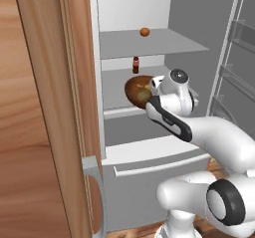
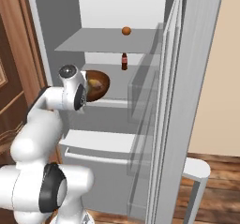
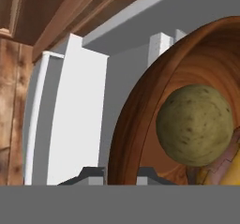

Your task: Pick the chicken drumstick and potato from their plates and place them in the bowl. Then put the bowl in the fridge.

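Bowl (image 1: 138,91) is seen at frame centre in the left base view, held up at the open fridge (image 1: 164,13), level w/ the middle shelf (image 1: 117,85). In the right base view the bowl sits centre-left, tilted toward the camera, just ahead of the wrist.

Jaws (image 3: 119,174) are pinched nearly shut on the bowl rim, as shown at the bottom of the hand view: one dark tip either side of the wooden wall. So the bowl is gripped, not set down.

Contents check: potato (image 3: 194,124) is seen inside the bowl at right in the hand view, and a yellow-brown piece at the lower right corner is judged to be the chicken drumstick (image 3: 220,171), partly cut off by the frame edge. Loading step is judged done.

Fridge door (image 2: 187,101) is swung open at right of the right base view. A small bottle (image 1: 135,64) and an orange (image 1: 144,31) are seen on the shelves further back, apart from the bowl.

Left to do, by judgement: bowl to be carried in over the shelf, lowered flat, released, arm pulled out. Whether the bowl base touches the shelf can't be told. Tilt is a spill risk.
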Available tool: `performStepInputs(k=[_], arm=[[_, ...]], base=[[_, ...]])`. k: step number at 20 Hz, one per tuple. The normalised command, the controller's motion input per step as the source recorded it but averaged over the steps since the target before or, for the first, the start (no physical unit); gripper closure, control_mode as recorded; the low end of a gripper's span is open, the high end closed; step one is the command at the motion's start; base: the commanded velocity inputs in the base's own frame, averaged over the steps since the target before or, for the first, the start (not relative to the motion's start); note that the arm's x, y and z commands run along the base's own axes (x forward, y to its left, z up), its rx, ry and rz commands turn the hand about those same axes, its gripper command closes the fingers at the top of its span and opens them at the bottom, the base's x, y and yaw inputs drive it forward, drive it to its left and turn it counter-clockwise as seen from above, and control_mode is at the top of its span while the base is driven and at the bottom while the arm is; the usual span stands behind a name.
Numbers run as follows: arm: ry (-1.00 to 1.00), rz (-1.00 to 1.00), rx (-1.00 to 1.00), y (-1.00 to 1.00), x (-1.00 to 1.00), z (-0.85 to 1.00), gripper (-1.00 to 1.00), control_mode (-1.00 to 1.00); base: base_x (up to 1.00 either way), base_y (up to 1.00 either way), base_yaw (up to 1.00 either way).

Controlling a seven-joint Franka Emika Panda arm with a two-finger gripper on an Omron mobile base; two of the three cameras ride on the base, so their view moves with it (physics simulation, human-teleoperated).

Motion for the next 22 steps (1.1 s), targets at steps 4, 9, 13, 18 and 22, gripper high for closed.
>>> performStepInputs(k=[4,9,13,18,22], arm=[[-0.03,0.00,0.00,0.00,0.49,-0.11,1.00,-1.00],[-0.07,0.00,0.00,0.00,0.31,-0.20,1.00,-1.00],[-0.05,0.00,0.00,0.00,0.23,-0.17,1.00,-1.00],[0.00,0.00,0.00,0.00,0.26,-0.03,1.00,-1.00],[0.00,0.00,0.00,0.00,0.36,0.00,1.00,-1.00]], base=[[0.00,0.00,0.00],[0.00,0.00,0.00],[0.00,0.00,0.00],[0.00,0.00,0.00],[0.00,0.00,0.00]])
